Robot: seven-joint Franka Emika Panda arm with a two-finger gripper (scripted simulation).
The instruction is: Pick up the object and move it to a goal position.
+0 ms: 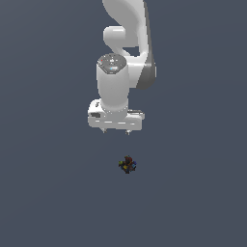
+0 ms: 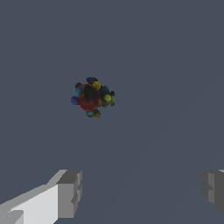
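The object (image 1: 128, 165) is a tiny dark lump with brown-red, yellow, green and blue specks, lying on the grey floor. In the exterior view it sits below the white gripper (image 1: 116, 131) and slightly toward the exterior view's right, apart from it. The gripper hangs from the white arm and points down, its jaws open and empty. In the wrist view the object (image 2: 92, 97) lies on the floor beyond the two fingertips (image 2: 70, 192), which stand wide apart, with the gripper (image 2: 141, 192) holding nothing.
A plain grey floor (image 1: 48, 193) fills both views. The white arm (image 1: 125, 43) rises from the gripper toward the top of the exterior view. No other objects show.
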